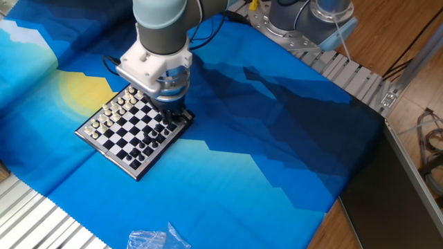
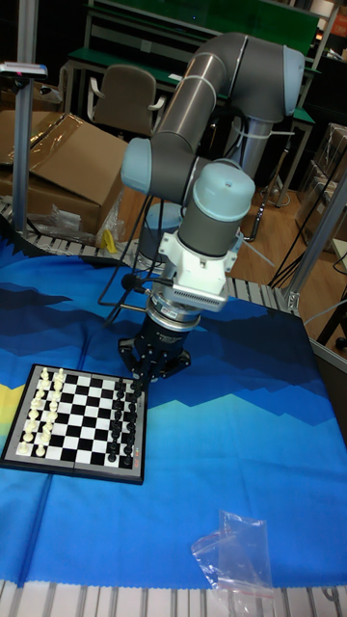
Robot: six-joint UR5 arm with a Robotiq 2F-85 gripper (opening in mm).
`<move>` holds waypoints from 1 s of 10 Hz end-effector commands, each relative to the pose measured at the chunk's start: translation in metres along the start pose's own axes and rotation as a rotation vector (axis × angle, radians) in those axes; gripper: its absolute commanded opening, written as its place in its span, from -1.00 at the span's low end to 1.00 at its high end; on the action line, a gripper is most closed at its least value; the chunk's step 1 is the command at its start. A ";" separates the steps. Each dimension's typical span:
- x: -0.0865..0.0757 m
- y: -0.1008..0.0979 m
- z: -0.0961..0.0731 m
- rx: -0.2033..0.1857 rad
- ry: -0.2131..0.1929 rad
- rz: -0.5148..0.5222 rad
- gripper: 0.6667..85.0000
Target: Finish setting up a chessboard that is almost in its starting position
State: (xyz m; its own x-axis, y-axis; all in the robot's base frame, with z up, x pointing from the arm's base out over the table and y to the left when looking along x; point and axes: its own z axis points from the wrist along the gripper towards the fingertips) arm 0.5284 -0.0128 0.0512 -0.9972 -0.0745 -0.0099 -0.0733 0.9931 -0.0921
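The chessboard (image 1: 131,131) (image 2: 82,429) lies flat on the blue cloth, left of centre. Tiny white pieces (image 1: 111,114) (image 2: 43,416) fill one side and black pieces (image 1: 154,140) (image 2: 121,424) the opposite side. My gripper (image 1: 174,115) (image 2: 144,383) points straight down over the board's black-piece end, near its far corner. Its dark fingers hang just above or among the black pieces. The wrist hides the gap between the fingers, so I cannot tell whether they hold a piece.
A crumpled clear plastic bag (image 1: 156,240) (image 2: 236,554) lies on the cloth near the front edge. Metal roller rails (image 1: 34,221) border the cloth. My arm's base (image 1: 304,17) stands at the back, and cardboard boxes (image 2: 58,159) sit behind the table.
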 end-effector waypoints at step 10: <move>-0.004 0.000 0.004 -0.039 -0.013 0.015 -0.99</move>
State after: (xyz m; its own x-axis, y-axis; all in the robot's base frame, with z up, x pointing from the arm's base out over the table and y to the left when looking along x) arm 0.5317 -0.0143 0.0464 -0.9973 -0.0703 -0.0189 -0.0690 0.9955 -0.0645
